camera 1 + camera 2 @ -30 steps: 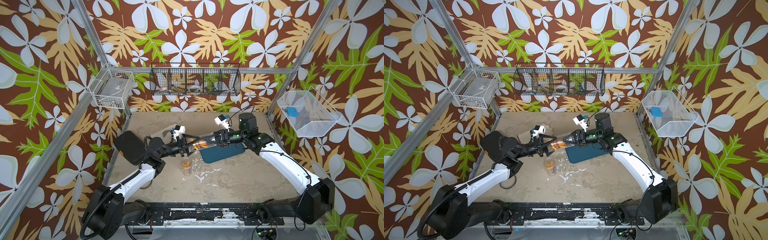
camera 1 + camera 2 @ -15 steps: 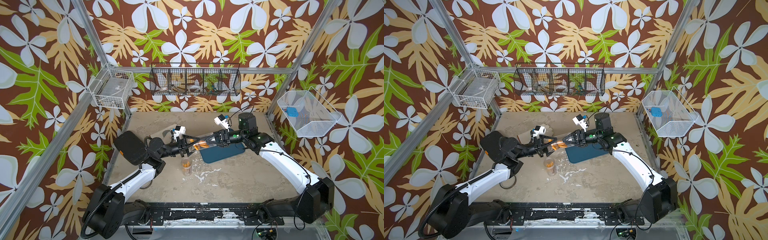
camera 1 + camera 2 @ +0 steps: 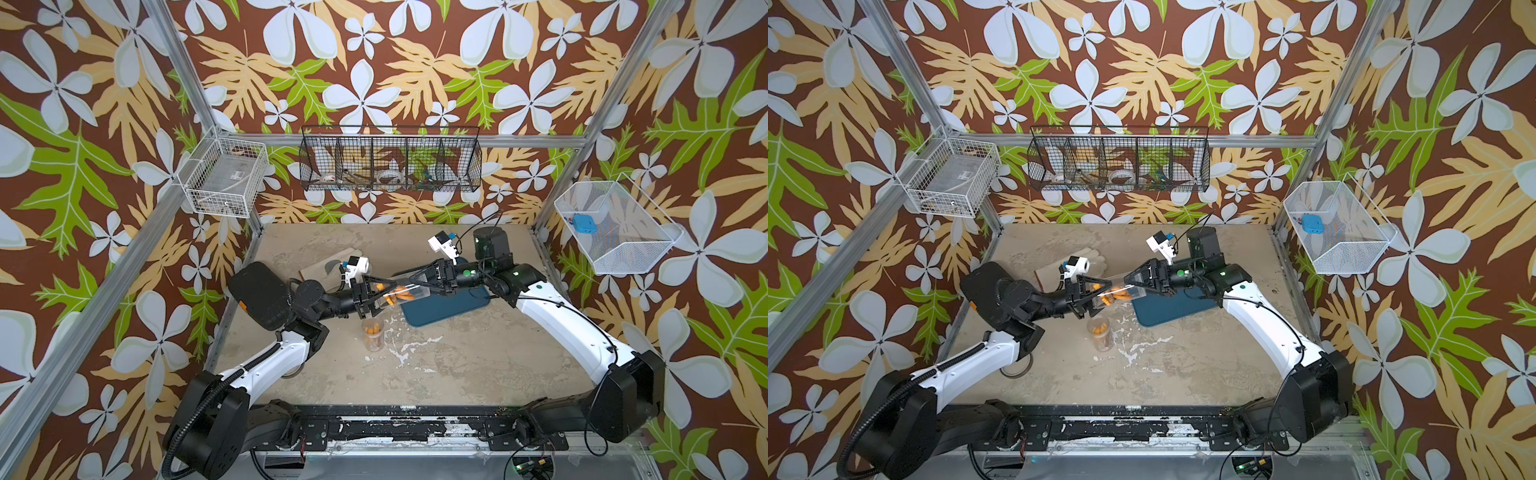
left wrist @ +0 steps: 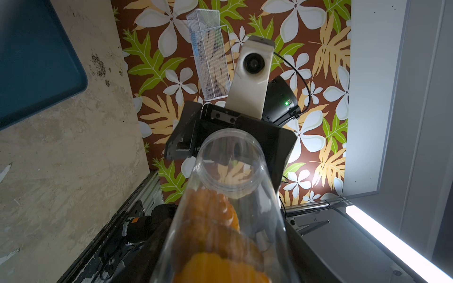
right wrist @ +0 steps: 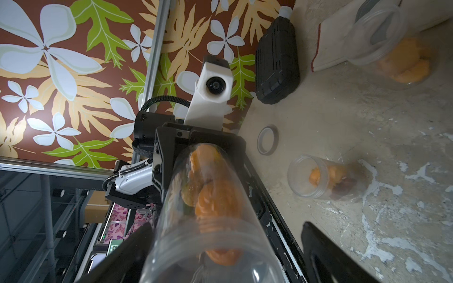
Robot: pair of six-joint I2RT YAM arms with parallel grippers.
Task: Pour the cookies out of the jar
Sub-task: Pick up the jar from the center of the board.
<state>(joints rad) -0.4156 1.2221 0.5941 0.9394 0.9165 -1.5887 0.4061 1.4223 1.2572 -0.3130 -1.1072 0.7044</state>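
Nearest, a second jar (image 3: 372, 334) stands on the table (image 3: 457, 365). Above it the jar (image 3: 409, 293) lies level in the air, with the cookies (image 3: 397, 294) toward its closed end, which the left gripper (image 3: 383, 293) clamps. The right gripper (image 5: 220, 257) is spread. Only the right wrist view shows its fingers (image 5: 321, 245) parted wider than the glass. Both wrist views show the open mouth (image 4: 230, 159). Beyond lies a blue tray (image 3: 453, 305).

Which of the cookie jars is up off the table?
The jar in the left claw, lying level in the air, mouth inside the open right claw. The upright jar and the jar by the glove are set down.
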